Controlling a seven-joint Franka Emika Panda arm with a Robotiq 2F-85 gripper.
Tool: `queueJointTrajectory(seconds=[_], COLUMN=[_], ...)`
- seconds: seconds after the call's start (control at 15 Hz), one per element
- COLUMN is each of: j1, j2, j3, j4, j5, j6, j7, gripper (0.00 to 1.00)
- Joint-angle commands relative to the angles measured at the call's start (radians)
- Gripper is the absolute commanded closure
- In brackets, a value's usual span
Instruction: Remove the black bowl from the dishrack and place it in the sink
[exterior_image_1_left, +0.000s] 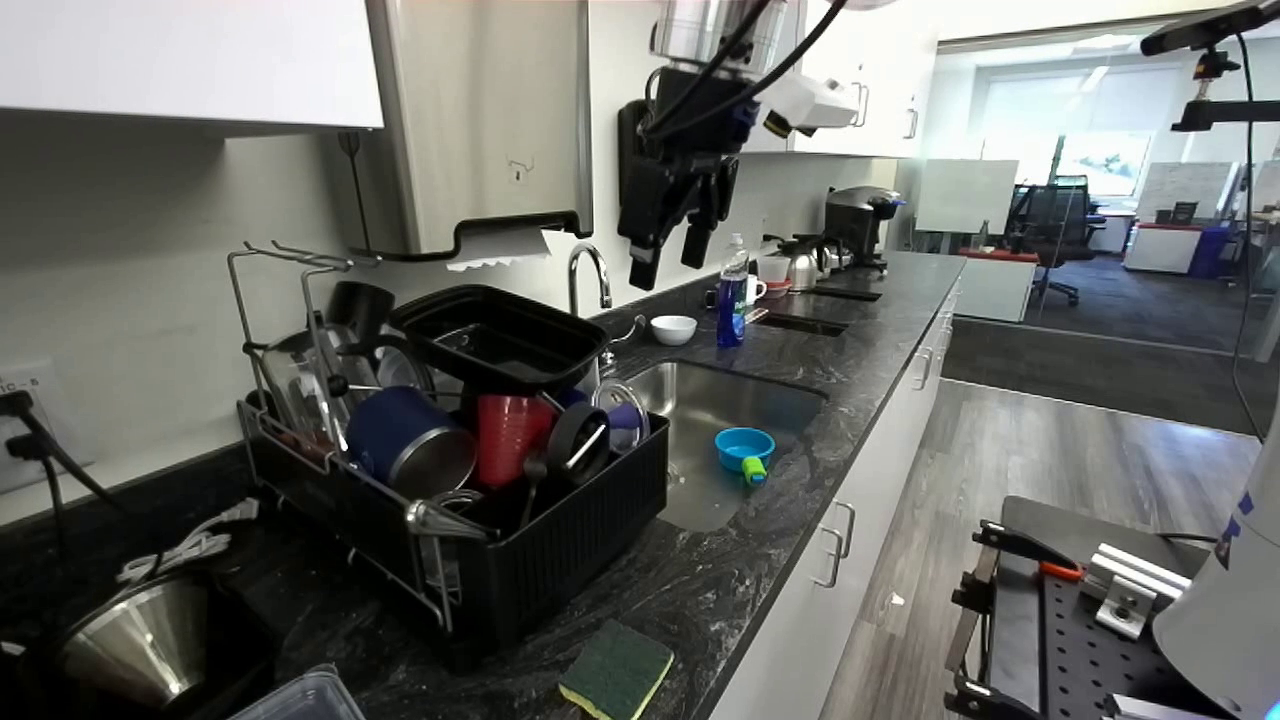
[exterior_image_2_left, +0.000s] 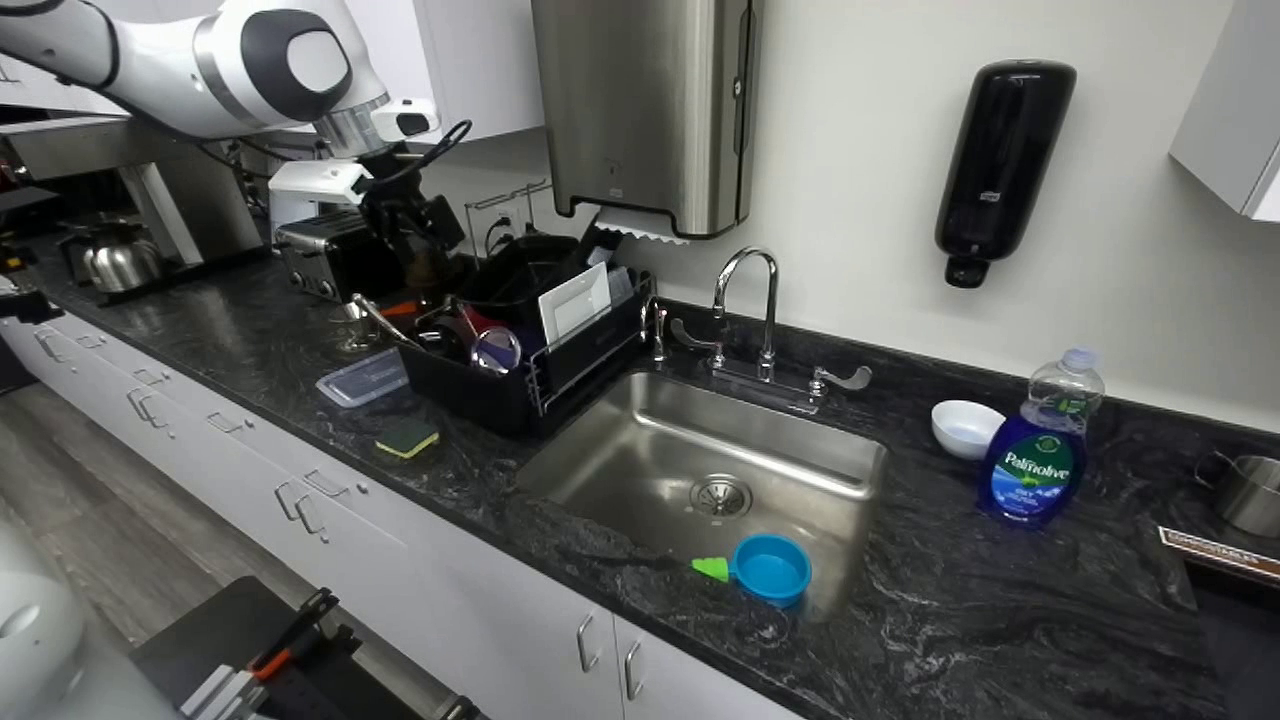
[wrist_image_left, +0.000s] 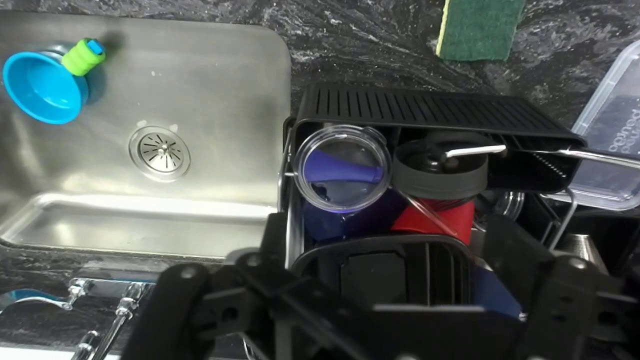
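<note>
The black bowl (exterior_image_1_left: 500, 335), glossy and shaped like a shallow rounded rectangle, rests tilted atop other dishes in the black dishrack (exterior_image_1_left: 590, 550). The end effector (exterior_image_1_left: 670, 258) hangs above the rack, its 2 fingers spread apart; in the wrist view the bowl lies beyond them, within the gap. Also in the rack are a red cup (exterior_image_1_left: 508, 437), a navy mug (exterior_image_1_left: 398, 430) on its side with its steel end outward, and a round black lid (exterior_image_1_left: 578, 441). A white square plate (exterior_image_2_left: 577, 303) shows in just 1 exterior view. The wrist view looks through a clear round lid (wrist_image_left: 345, 167) at something purple. The steel sink (exterior_image_2_left: 640, 490) holds a blue cup (exterior_image_2_left: 770, 568) with a green grip. A green-and-yellow sponge (exterior_image_1_left: 618, 668), a white bowl (exterior_image_2_left: 967, 428) and a bottle (exterior_image_2_left: 1030, 470) of blue soap stand on the veined bench (exterior_image_2_left: 1000, 620)
</note>
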Motion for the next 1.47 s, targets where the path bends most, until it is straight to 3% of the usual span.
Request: queueJointTrajectory(seconds=[0.0, 0.2, 0.27, 0.73, 1.4], j1=[-0.005, 0.000, 0.005, 0.006, 0.001], j2=[0.089, 0.122, 0.103, 0.114, 0.201], j3=[-0.016, -0.032, -0.035, -0.037, -0.049], j4=[0.085, 0.136, 0.101, 0.121, 0.183], j5=[-0.028, -0.026, -0.019, -0.019, -0.058], j6=[-0.014, -0.047, -0.006, -0.018, 0.046], j7=[-0.028, -0.014, -0.008, -0.008, -0.010], gripper=[0.00, 0.00, 0.00, 0.00, 0.00])
